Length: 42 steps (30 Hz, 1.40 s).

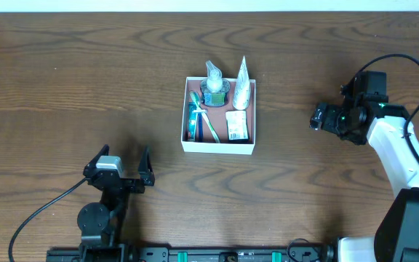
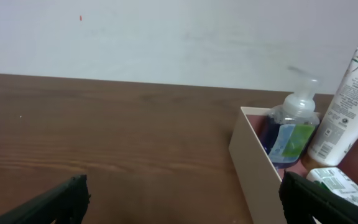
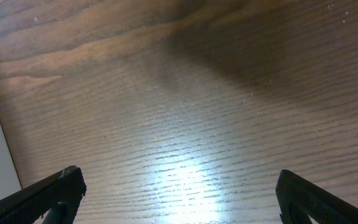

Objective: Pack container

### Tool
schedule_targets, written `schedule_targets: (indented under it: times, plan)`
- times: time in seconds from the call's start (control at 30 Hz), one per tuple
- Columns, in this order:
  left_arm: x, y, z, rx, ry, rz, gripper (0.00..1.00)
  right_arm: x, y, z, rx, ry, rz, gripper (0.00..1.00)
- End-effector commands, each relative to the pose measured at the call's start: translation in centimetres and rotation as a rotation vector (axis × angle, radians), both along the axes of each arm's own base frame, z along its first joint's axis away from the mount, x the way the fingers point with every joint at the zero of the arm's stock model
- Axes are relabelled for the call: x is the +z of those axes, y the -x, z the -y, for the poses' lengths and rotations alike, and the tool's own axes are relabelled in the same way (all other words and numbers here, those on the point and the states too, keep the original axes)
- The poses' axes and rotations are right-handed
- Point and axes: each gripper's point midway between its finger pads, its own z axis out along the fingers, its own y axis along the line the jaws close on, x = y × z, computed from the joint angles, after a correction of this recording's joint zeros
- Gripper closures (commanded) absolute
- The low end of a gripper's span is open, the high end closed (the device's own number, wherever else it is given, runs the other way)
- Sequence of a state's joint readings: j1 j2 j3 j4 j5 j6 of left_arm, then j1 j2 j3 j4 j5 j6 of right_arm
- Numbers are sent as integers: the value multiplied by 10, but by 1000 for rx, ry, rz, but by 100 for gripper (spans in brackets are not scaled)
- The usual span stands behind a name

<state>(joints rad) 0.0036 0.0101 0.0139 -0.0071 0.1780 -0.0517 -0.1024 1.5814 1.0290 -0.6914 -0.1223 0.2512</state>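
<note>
Slightly skewed, the square container (image 1: pixel 219 148) opens upward; left pincer (image 2: pixel 182 193) and right pincer (image 3: pixel 179 186) gape empty.

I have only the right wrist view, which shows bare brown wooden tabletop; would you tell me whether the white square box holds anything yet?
Observer: Yes; a clear plastic pump bottle of blue liquid stands in the white square box, at its far side.
Operator: Where does the box lie from my right hand?
Observer: In the overhead view it sits to the left of the open right hand, well apart from it.
Operator: What about the left hand?
Observer: The left hand is open and empty, nearer the robot than the box.
</note>
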Motion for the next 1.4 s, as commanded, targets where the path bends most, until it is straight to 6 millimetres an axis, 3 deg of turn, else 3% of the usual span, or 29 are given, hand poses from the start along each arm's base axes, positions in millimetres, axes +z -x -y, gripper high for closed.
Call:
schedule_targets:
  times: [0.0,1.17,1.27,1.37]
  plan:
    - [-15,2,3,-16,3,-50,2,-2,1,1,9,6,-6,1]
    - [-15,2,3,-16,3,-52,2,-3,3,0,10,3,-16,1]
    - [-15,2,3,-16,3,-52,2,4,3,-3,17,-12,5,1]
    - [-15,2,3,-16,3,-52,2,26,3,-5,23,-5,64,1]
